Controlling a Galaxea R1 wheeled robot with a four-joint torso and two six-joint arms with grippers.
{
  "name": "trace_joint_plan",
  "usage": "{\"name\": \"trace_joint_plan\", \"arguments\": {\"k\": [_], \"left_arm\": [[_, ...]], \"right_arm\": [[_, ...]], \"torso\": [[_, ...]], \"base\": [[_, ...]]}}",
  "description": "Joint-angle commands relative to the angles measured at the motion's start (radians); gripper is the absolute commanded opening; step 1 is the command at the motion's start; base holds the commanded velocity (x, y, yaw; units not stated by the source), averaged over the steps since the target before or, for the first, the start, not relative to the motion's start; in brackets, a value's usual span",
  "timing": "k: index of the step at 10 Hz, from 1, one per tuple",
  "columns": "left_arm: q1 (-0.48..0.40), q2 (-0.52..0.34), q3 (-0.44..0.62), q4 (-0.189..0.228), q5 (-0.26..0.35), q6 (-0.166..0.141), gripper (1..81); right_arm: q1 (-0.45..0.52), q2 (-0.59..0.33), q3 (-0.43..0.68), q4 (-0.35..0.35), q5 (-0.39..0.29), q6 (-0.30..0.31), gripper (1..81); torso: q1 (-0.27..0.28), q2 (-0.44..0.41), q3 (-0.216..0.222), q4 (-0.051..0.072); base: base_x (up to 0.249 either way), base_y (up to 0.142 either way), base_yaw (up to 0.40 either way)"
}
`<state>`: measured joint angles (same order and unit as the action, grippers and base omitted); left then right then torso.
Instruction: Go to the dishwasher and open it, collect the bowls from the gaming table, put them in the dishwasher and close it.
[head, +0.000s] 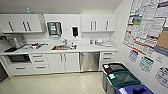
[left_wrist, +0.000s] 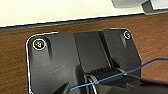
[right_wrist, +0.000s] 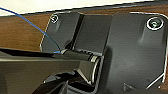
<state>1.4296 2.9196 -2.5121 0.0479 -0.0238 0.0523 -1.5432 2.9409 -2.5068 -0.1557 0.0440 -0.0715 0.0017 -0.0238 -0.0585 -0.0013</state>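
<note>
The dishwasher (head: 89, 61) stands shut under the white counter (head: 90, 47), right of the sink cabinet doors, its brushed steel front and bar handle facing me from across the floor. The bowls and the gaming table are out of view. Both wrist views look over the robot's own dark plate onto a brown wood-look surface with a pale strip behind.
A steel sink (head: 63, 47) sits in the counter left of the dishwasher. Three bins stand along the right wall: black (head: 113, 68), green (head: 123, 78) and blue (head: 135, 89). Posters cover the right wall. Pale floor (head: 55, 83) lies open before the cabinets.
</note>
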Motion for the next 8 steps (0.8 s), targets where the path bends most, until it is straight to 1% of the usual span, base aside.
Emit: {"name": "trace_joint_plan", "arguments": {"k": [1,8], "left_arm": [[-0.056,-0.008,0.006,-0.005,0.050,0.001,81.1],[-0.056,-0.009,0.007,-0.005,0.050,0.001,81.1]], "right_arm": [[0.042,-0.004,0.008,-0.011,-0.052,-0.007,81.1],[0.042,-0.001,0.005,-0.013,-0.052,-0.007,81.1]], "torso": [[0.000,0.000,0.000,0.000],[0.000,0.000,0.000,0.000]], "base": [[0.081,0.000,0.000],[0.081,0.000,0.000]]}}
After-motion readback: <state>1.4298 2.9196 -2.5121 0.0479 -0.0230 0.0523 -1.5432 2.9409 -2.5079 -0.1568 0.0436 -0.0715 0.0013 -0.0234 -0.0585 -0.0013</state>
